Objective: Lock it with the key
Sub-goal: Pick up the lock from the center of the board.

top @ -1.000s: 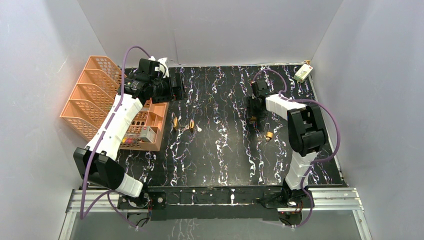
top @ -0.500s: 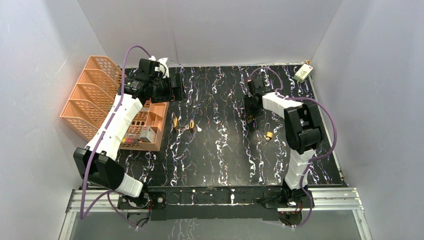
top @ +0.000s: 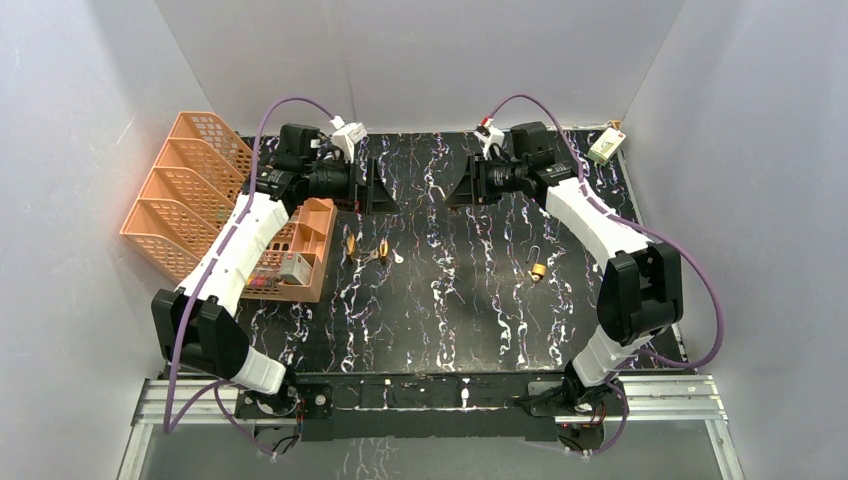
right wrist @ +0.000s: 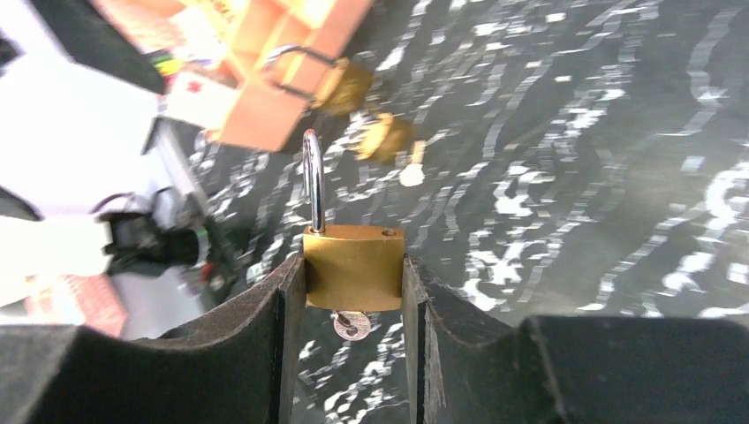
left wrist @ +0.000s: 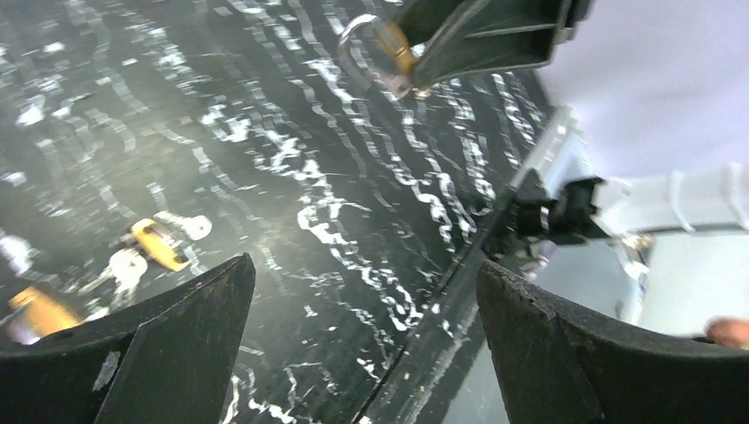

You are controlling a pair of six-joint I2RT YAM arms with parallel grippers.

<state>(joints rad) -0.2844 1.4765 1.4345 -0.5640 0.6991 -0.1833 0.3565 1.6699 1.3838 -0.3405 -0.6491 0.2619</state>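
Locking step pending: one claw idle, the other loaded.
The left claw (top: 377,187) hangs with jaws wide apart, holding nothing, above the black white-veined bench (top: 440,300). Facing it, the right claw (top: 462,188) is clamped across the sides of the small brass padlock (right wrist: 353,265), with the steel shackle (right wrist: 311,177) out of its socket and the silver key (right wrist: 351,325) in the keyway beneath. Advised: hold the body rigid, seat the shackle squarely, then turn the key.
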